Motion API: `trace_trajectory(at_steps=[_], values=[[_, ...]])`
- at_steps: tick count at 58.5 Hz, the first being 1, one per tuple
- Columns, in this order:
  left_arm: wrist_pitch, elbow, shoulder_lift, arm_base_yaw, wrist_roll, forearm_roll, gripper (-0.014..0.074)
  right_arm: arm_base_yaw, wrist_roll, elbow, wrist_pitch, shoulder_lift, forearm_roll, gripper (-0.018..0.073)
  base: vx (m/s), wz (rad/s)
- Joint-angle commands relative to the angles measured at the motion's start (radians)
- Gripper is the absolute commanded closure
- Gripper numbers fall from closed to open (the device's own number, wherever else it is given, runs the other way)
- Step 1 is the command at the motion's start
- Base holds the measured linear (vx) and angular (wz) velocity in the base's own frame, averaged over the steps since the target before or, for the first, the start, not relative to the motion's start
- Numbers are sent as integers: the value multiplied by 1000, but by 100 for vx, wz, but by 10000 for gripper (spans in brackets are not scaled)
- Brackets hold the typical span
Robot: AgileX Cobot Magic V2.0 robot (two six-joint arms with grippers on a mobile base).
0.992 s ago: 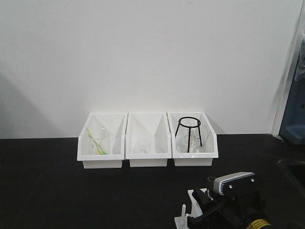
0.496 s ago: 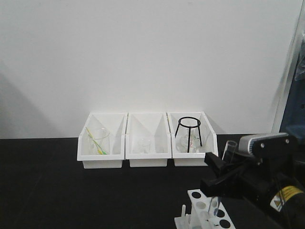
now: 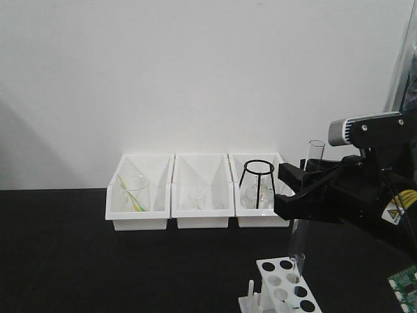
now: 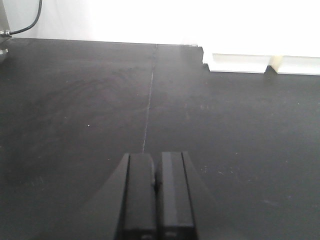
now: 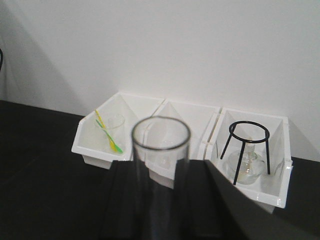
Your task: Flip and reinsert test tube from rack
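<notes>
My right gripper (image 3: 301,193) is shut on the test tube (image 3: 315,151), a clear glass tube held upright with its rim above the fingers. The tube's lower end (image 3: 296,240) hangs just over the rack (image 3: 274,282), a white plate with round holes and short pegs at the bottom edge. A second clear tube (image 3: 298,270) stands in the rack. In the right wrist view the test tube (image 5: 160,150) fills the gap between the right gripper's (image 5: 161,200) black fingers. My left gripper (image 4: 156,172) is shut on nothing, low over the black table.
Three white bins stand against the wall: the left bin (image 3: 117,207) holds a beaker with a green-yellow stick, the middle bin (image 3: 202,218) a small glass, the right bin (image 3: 284,203) a black wire tripod (image 3: 258,181) over a flask. A bin's front (image 4: 235,62) shows far ahead of the left gripper.
My right arm has risen from low at the rack to well above it, lifting the test tube up out of its hole. The left gripper has no earlier frame.
</notes>
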Motion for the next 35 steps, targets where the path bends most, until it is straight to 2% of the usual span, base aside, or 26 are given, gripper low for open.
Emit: trace_trajectory(at_steps=[1, 8, 20, 28, 35], values=[[-87, 0, -11, -7, 0, -4, 603, 0, -81, -40, -55, -27, -34, 571, 0, 0], [-87, 0, -11, -7, 0, -4, 603, -1, -230, -40, -37, -27, -99, 571, 0, 0], [-87, 0, -11, -7, 0, -4, 603, -1, -510, -40, 19, -27, -318, 570, 0, 0], [-87, 0, -11, -7, 0, -4, 603, -1, -602, -40, 22, -27, -482, 568, 0, 0], [-87, 0, -11, -7, 0, -4, 603, -1, -640, -40, 39, -27, -686, 568, 0, 0]])
